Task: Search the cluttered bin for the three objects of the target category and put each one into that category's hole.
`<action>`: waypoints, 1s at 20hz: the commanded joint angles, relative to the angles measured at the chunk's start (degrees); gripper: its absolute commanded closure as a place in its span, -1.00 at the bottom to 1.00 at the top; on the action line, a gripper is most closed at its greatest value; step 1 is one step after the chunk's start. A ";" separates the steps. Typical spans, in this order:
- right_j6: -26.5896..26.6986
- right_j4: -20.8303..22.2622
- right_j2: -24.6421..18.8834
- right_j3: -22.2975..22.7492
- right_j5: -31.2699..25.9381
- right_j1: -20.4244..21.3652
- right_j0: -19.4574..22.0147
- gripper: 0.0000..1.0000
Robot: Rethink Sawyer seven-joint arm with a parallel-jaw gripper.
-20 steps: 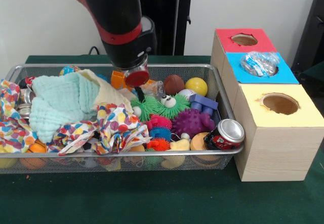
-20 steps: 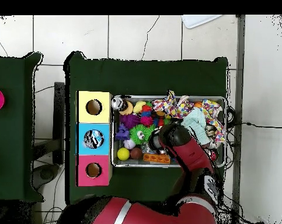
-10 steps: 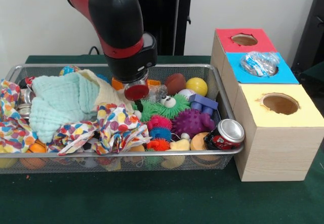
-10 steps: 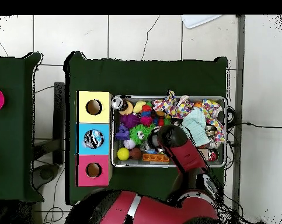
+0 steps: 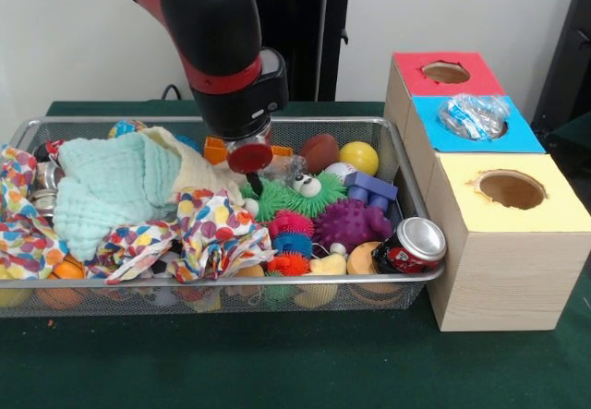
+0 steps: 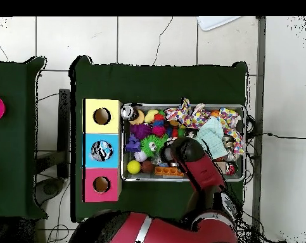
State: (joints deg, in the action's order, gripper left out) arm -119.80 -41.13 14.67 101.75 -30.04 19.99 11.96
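Observation:
The silver wire-mesh bin [image 5: 222, 294] is full of toys and cloths; it also shows in the overhead view [image 6: 180, 180]. My gripper [image 5: 251, 182] hangs low over the bin's middle, just left of a clear wrinkly bottle [image 5: 277, 166] that lies among the toys at the back. Whether the gripper touches the bottle is hidden by the wrist. In the overhead view the arm [image 6: 187, 154] covers that spot. Another clear bottle [image 5: 474, 115] sits in the round hole of the blue top [image 5: 526, 138], and shows from above too [image 6: 101, 150]. No third bottle shows.
A mint cloth [image 5: 111, 187] and a patterned cloth [image 5: 208, 229] cover the bin's left half. A green fuzzy toy [image 5: 295, 193], a purple spiky ball [image 5: 351, 222] and a silver can [image 5: 411, 245] lie to the right. The red-topped hole [image 5: 446, 73] and the yellow-topped hole [image 5: 511, 189] flank the blue one.
The gripper dipped lower into the bin beside the clear bottle, then rose a little. The toys and cloths have not visibly moved.

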 commanded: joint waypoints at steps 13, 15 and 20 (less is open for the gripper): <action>-17.28 0.35 1.02 4.78 -11.54 2.76 -5.19 -1.00; -17.02 0.09 1.05 4.53 -11.21 2.10 -5.18 -1.00; -17.28 -0.07 1.53 4.64 -11.32 2.15 -5.81 -1.00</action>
State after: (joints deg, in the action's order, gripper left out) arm -119.81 -41.11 17.66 102.17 -36.48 22.69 6.60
